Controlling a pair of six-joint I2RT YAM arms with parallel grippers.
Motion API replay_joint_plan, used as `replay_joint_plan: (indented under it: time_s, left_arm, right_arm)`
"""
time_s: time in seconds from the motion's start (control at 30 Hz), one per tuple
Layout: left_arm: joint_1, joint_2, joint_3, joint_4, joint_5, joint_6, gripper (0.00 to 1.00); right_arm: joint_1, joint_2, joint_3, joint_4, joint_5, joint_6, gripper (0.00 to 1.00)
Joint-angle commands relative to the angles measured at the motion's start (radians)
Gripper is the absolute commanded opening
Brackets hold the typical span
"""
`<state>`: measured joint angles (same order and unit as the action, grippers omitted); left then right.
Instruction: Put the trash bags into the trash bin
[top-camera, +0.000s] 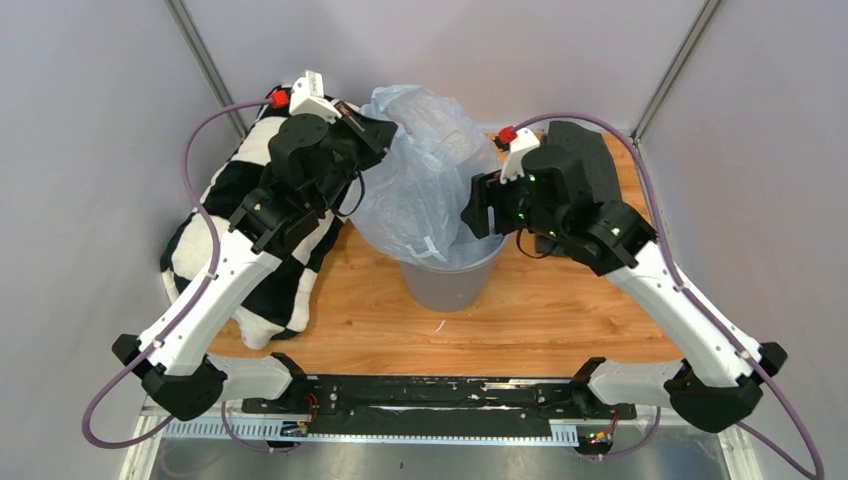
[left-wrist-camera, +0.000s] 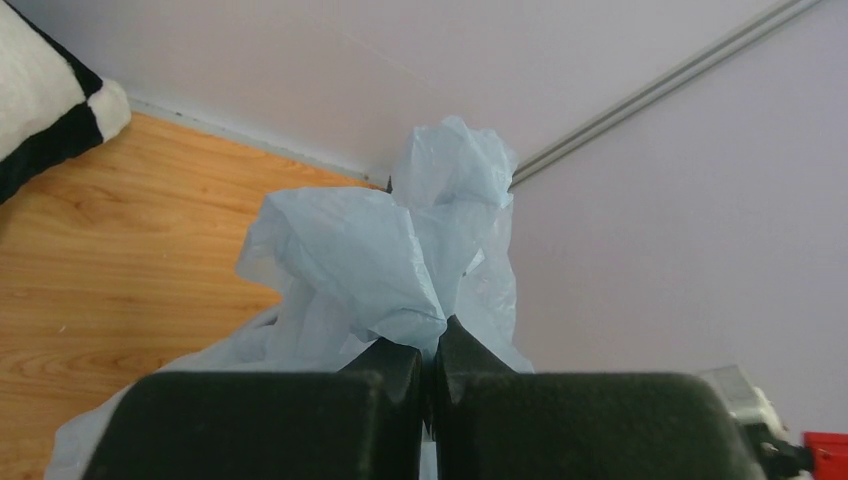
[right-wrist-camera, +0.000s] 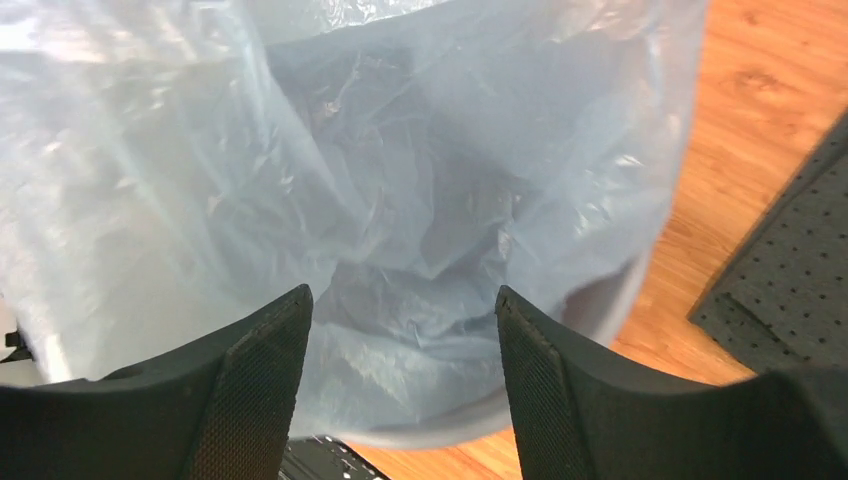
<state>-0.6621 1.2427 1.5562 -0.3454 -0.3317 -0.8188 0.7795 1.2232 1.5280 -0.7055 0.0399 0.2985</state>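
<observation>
Above the trash bin, L jaws pinch the trash bag top; R jaws, spread, face its mouth.

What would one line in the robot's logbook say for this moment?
trash bag: lower part inside trash bin, top bunched above | left end effector: shut on trash bag | right end effector: open

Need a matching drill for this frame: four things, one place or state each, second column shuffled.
1. thin pale blue translucent plastic bag
2. round light grey plastic bin
3. black-and-white checkered pillow
4. dark grey dotted cloth

A. far right part of the wooden table
B. along its left side
C. pinched in the shut left gripper, bulging above a rim
D. upright at the centre

Pairs: 1-C, 2-D, 3-B, 4-A
</observation>
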Motion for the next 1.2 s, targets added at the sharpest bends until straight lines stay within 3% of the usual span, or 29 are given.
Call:
replay_joint_plan:
  time_s: [0.0, 0.13, 0.27, 0.4, 0.7, 0.93, 1.07, 1.17]
  left_arm:
    - [0.008, 0.02, 0.046, 0.031, 0.06, 0.044, 0.0]
    - [0.009, 0.044, 0.083, 0.03, 0.12, 0.067, 0.0]
    - [0.008, 0.057, 0.107, 0.012, 0.144, 0.081, 0.0]
    - [0.009, 0.058, 0.11, 0.009, 0.156, 0.086, 0.0]
    - [0.009, 0.076, 0.132, 0.007, 0.18, 0.096, 0.0]
    - [0.009, 0.089, 0.146, 0.004, 0.197, 0.105, 0.0]
    - [0.007, 0.098, 0.138, 0.006, 0.217, 0.104, 0.0]
    - [0.008, 0.106, 0.128, 0.006, 0.235, 0.103, 0.0]
  right_arm:
    - [0.012, -0.064, 0.02, -0.082, 0.084, -0.023, 0.72]
    - [0.004, -0.063, 0.066, -0.099, 0.2, -0.074, 0.83]
    - [-0.063, -0.007, 0.133, -0.122, 0.223, -0.074, 0.84]
    - [-0.161, 0.051, 0.155, -0.123, 0.149, -0.053, 0.71]
    - [-0.132, 0.13, 0.104, -0.093, 0.104, -0.017, 0.45]
    - [-0.081, 0.132, -0.028, -0.003, 0.066, 0.063, 0.09]
    - [-0.015, 0.167, -0.069, 0.04, 0.078, 0.083, 0.08]
    - [-0.011, 0.172, -0.078, 0.028, 0.098, 0.096, 0.13]
